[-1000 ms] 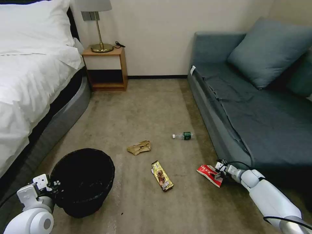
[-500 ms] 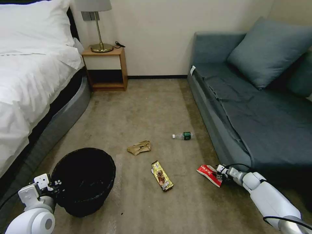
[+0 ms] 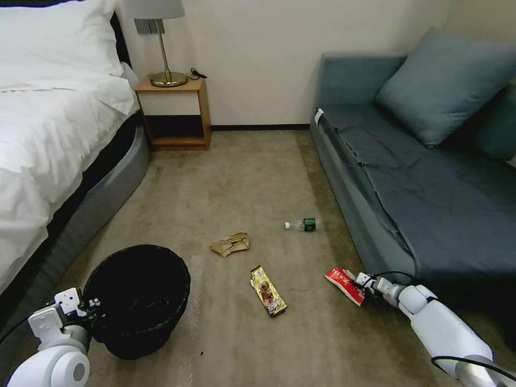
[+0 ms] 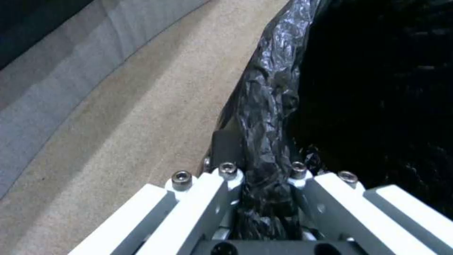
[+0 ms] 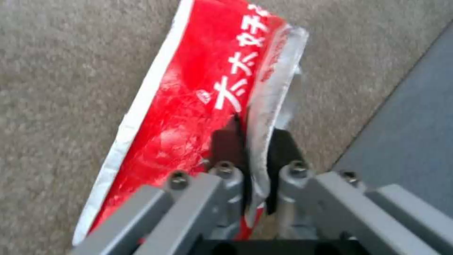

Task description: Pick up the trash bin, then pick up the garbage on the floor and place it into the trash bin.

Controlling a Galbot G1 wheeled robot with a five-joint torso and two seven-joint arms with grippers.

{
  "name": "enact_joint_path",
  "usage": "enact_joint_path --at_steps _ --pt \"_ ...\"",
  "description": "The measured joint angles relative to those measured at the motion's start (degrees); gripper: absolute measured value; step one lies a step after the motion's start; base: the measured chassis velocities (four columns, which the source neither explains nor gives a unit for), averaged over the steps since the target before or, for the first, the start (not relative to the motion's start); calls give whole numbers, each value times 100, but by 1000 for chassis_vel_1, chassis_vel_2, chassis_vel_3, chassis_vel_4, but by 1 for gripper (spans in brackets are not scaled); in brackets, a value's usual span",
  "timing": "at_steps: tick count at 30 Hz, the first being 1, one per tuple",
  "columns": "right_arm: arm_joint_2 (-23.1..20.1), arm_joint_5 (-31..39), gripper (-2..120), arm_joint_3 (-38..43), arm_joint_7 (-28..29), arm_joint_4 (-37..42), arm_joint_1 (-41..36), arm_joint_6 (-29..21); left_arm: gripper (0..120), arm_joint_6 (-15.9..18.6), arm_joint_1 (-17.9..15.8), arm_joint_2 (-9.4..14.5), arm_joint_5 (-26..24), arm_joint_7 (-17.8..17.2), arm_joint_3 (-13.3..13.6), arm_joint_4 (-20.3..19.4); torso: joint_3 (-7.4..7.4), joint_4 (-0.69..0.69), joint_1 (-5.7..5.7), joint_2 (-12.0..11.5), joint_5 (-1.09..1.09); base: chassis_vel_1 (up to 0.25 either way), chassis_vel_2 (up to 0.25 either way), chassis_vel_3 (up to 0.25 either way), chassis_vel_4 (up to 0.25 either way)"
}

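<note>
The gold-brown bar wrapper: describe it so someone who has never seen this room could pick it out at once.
Start at the grey sofa on the right and look down to the carpet in front of it. Between the black trash bin and the red snack wrapper lies the gold-brown bar wrapper. It alone is long, flat and shiny gold, untouched by any gripper.
</note>
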Motion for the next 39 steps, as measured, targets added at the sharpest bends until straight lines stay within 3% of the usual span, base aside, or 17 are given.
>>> enact_joint_path --at_steps 9,14,18,19,21,23,25,26,28,29,31,33,37,39 --pt "-192 349 0 68 -5 410 -167 -3 4 6 -29 16 1 1 29 13 0 0 0 0 0 0 0 0 0" --pt "-415 1201 0 54 -19 1173 -353 -146 4 17 -91 30 -14 -12 48 -16 0 -1 0 0 0 0 0 0 0" --pt "-776 2811 0 -95 323 3288 -758 -710 4 34 -142 1 -40 -40 118 -164 0 -3 0 -1 0 0 0 0 0" --pt "-776 2811 0 -95 323 3288 -758 -710 4 34 -142 1 -40 -40 118 -164 0 -3 0 -1 0 0 0 0 0" --pt "-951 4036 0 -422 903 4814 -839 -1315 4 46 -150 -28 -37 -65 166 -222 -1 1 0 -1 -4 0 0 0 0" --pt "-999 4693 0 -748 1330 5736 -785 -1723 4 55 -150 -43 -27 -91 198 -239 0 1 0 -1 -1 0 0 0 0" --pt "-1000 4949 0 -923 1546 6126 -715 -1884 4 56 -151 -50 -22 -96 211 -248 -1 1 0 -1 -1 0 0 0 0" --pt "-974 5322 0 -1310 1899 6668 -570 -2105 4 58 -151 -67 -17 -99 230 -264 -1 1 0 -1 -7 0 0 0 0" --pt "-739 6013 0 -2327 2756 7354 -20 -2473 4 64 -156 -87 -12 -120 268 -282 -1 0 0 0 0 0 0 0 0" --pt "-739 6013 0 -2327 2756 7354 -20 -2473 4 64 -156 -87 -12 -120 268 -282 -1 0 0 0 0 0 0 0 0" --pt "-463 6416 0 -3093 3205 7557 339 -2683 4 75 -159 -104 -9 -137 294 -297 0 3 0 -1 -3 0 0 0 0" --pt "-192 6677 0 -3717 3566 7585 609 -2852 4 85 -161 -121 -8 -149 316 -343 -1 1 0 0 -3 0 0 0 0" --pt "190 6676 0 -4335 3758 7310 815 -2901 4 98 -153 -137 -7 -156 335 -401 0 0 0 -1 0 0 0 0 0" --pt "605 6677 0 -4717 3927 7038 948 -2920 4 109 -143 -146 -7 -160 342 -454 0 -1 0 -1 -3 0 0 0 0"
